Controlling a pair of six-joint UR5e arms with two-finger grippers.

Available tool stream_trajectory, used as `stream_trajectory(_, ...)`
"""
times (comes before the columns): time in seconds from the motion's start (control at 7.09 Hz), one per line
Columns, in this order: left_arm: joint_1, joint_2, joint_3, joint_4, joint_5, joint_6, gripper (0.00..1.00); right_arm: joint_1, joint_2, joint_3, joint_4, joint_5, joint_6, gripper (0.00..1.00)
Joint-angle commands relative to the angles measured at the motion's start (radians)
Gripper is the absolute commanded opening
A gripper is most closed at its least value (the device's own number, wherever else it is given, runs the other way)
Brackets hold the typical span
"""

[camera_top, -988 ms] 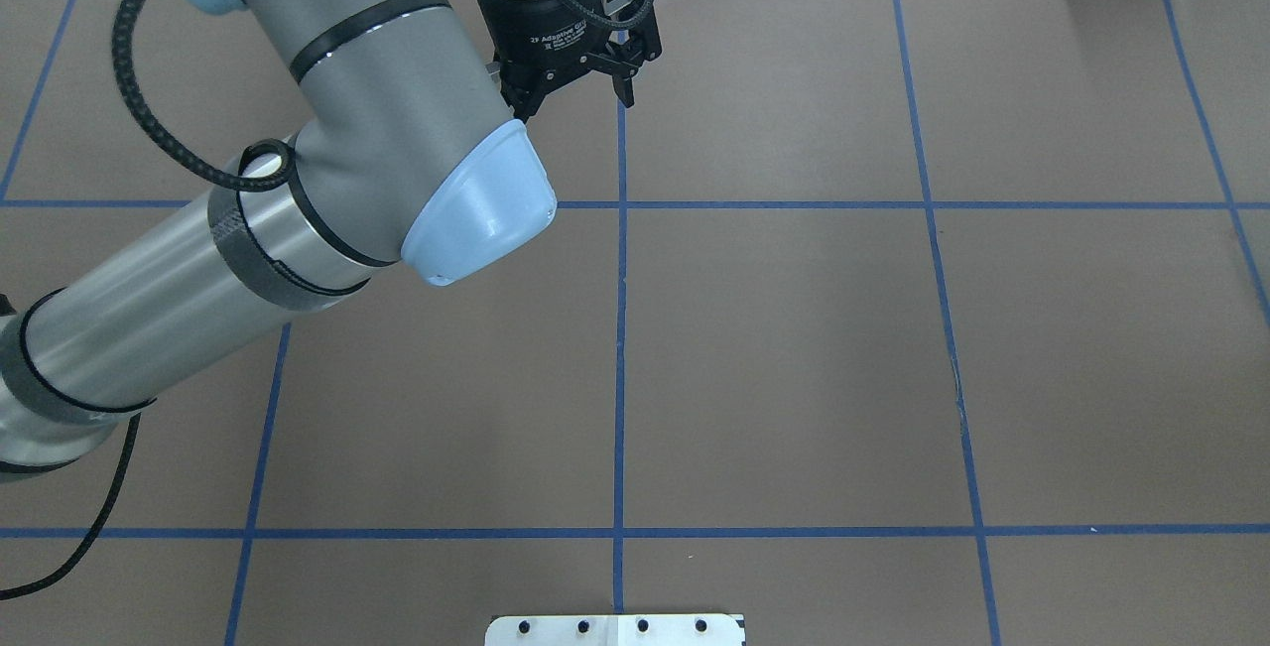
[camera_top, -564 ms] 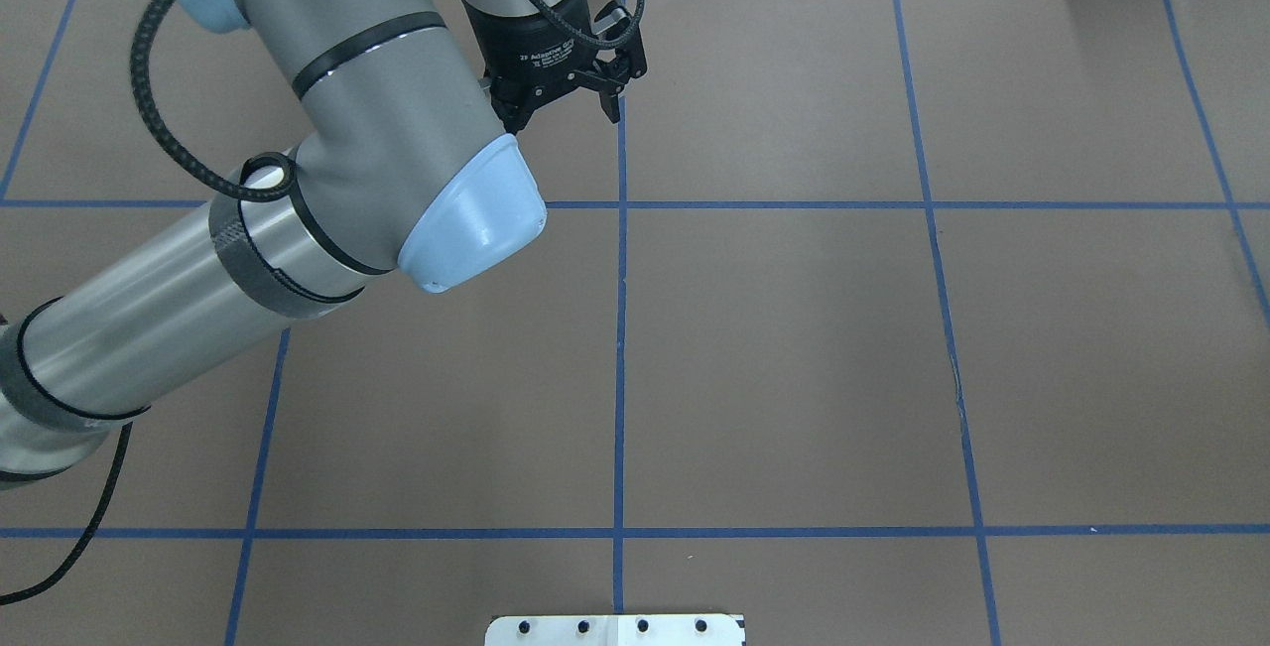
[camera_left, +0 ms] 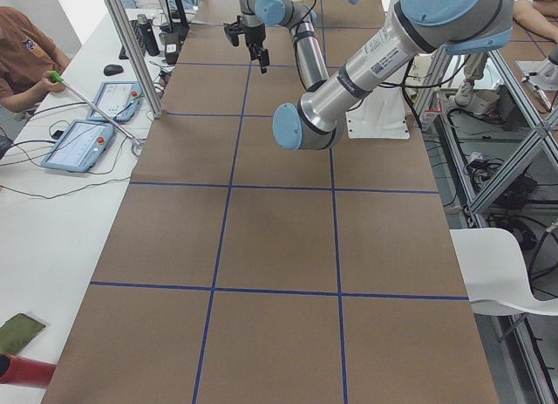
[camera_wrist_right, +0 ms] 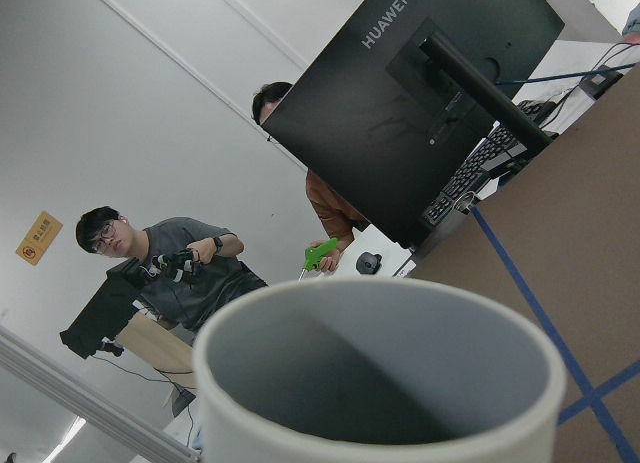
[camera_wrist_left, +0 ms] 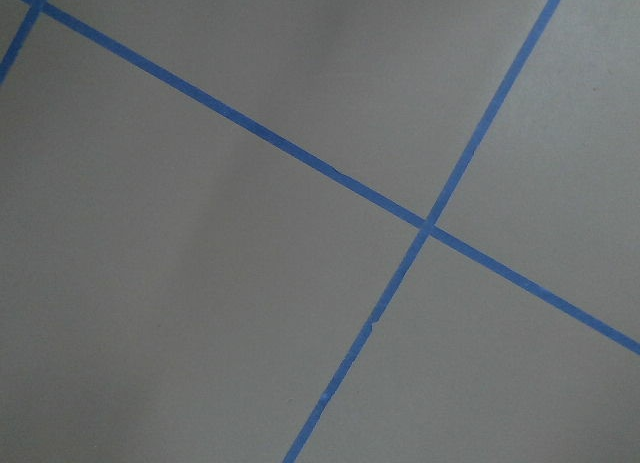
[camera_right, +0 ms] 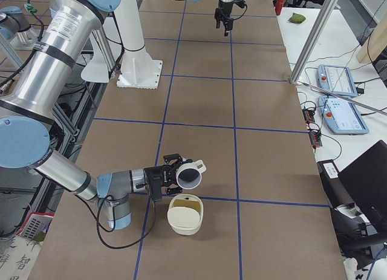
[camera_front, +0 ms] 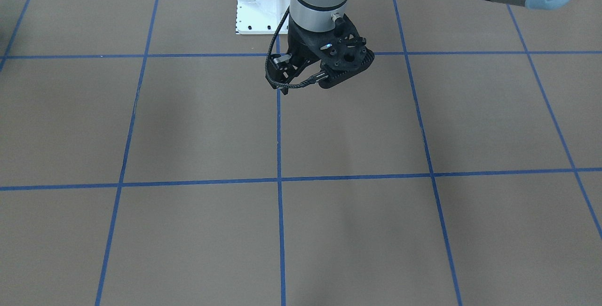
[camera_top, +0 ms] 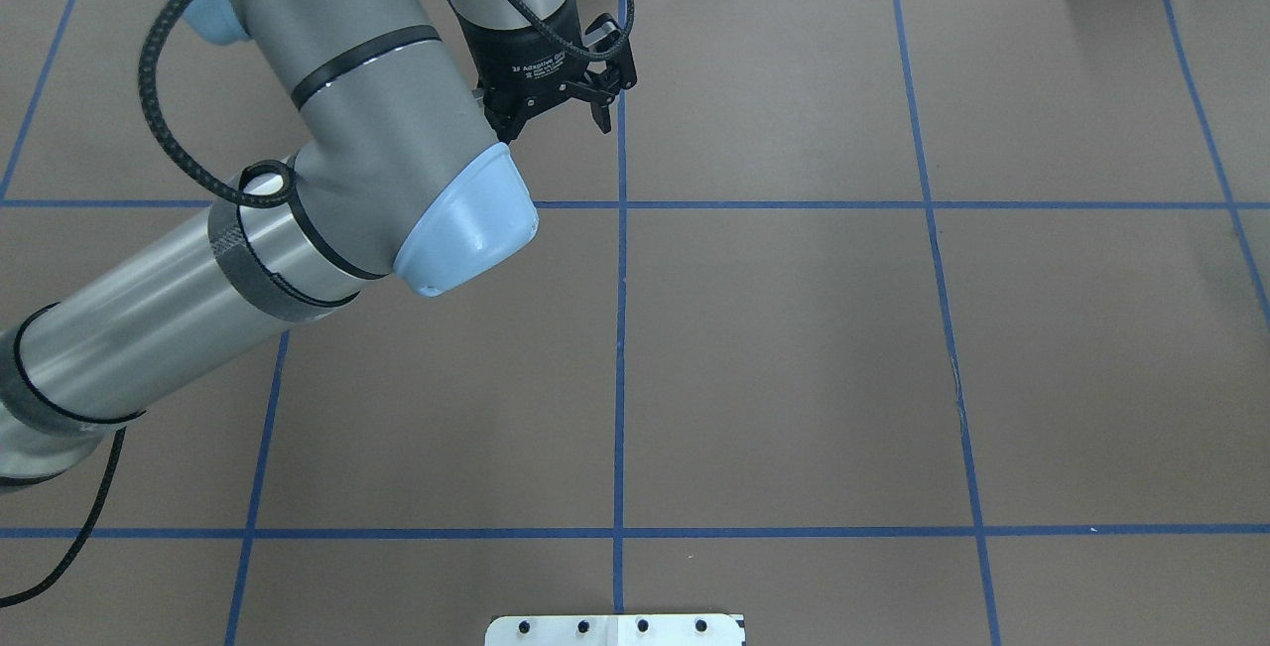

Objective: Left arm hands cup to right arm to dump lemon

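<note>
In the exterior right view the near, thin right arm's gripper holds the cream cup on its side, low over the table, mouth tipped over a cream bowl. A yellow-green bit shows inside that bowl; I cannot tell if it is the lemon. The right wrist view shows the cup's rim close up, its grey inside empty. My left gripper is open and empty at the table's far middle, also seen under its perforated plate and far off in the exterior right view.
The white base plate sits at the table's near edge and also shows in the front-facing view. A side bench holds tablets behind a metal post. Operators and a monitor stand beyond the right end.
My left gripper has shifted a little to the left in the overhead view, still open and empty. The left elbow has followed it.
</note>
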Motion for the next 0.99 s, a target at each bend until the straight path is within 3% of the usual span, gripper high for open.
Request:
stream_trajectory(0.0, -0.001, 0.002, 0.003, 0.000, -0.001, 0.036, 1.00, 0.001, -0.018, 0.103, -0.096, 0.017, -0.168, 0.51)
stream_trajectory(0.42, -0.003, 0.042, -0.005, -0.023, -0.001, 0.050, 1.00, 0.001, -0.016, 0.433, -0.463, 0.013, -0.259, 0.51)
stream_trajectory(0.56, -0.006, 0.044, -0.003, -0.023, -0.001, 0.074, 1.00, -0.003, 0.005, 0.488, -0.561, 0.013, -0.306, 0.51)
stream_trajectory(0.85, -0.015, 0.044, 0.003, -0.035, -0.001, 0.119, 1.00, -0.005, 0.145, 0.507, -0.725, 0.016, -0.392, 0.50)
